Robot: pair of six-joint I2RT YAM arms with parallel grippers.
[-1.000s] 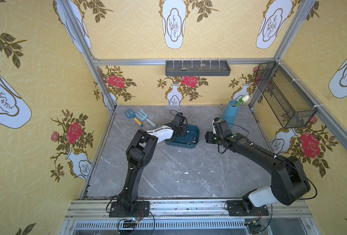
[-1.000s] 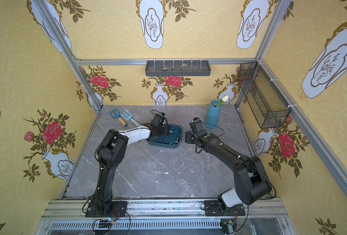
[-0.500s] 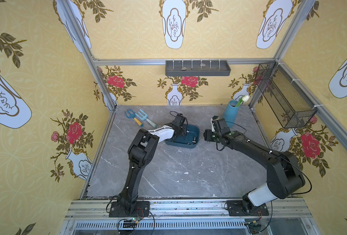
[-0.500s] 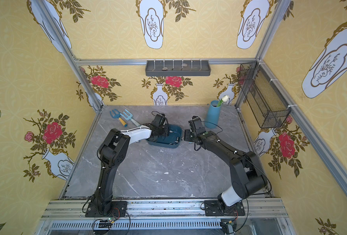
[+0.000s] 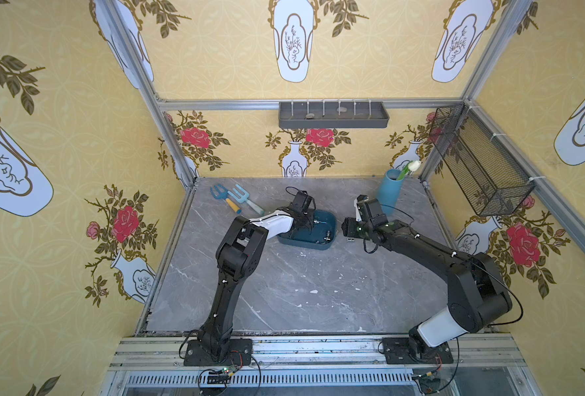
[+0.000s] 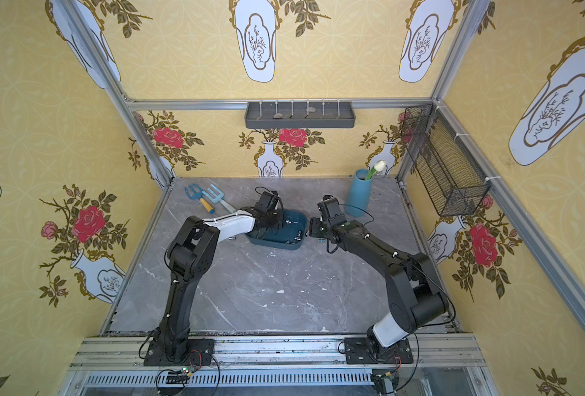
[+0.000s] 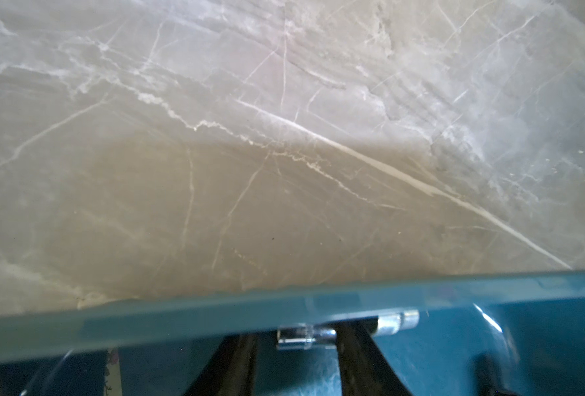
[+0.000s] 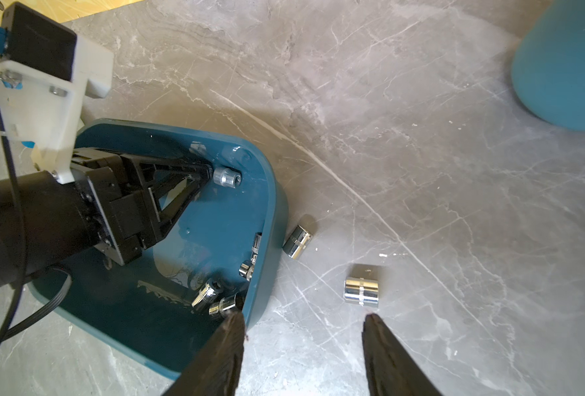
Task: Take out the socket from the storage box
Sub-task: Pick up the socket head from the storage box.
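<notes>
Since a second ago the left jaws (image 7: 296, 336) have narrowed, and the right arm (image 5: 421, 243) has edged closer to the three o'clock end of the box (image 5: 322, 246). Between the left tips sits a chrome socket (image 8: 227, 178), which sticks out past one finger (image 7: 356, 346). I cannot tell whether they already pinch it. It lies on its side on the box floor near the wall, toward one o'clock of the box's middle in both top views. Its long axis seems to run roughly nine to three, with the hex opening facing three o'clock, toward the right arm. The right jaws (image 8: 303, 329) hang apart and empty just off the box's rim. Spare sockets (image 8: 209, 291) lie in the corner nearest them, and two loose sockets (image 8: 298, 241) rest on the surface (image 5: 301, 291) outside.

The grasp looks off-centre. Chrome slips, so it would be better to close across the round body at mid-length, then lift straight up past the rim before swinging out. The right arm should keep clear, or steady the box.
</notes>
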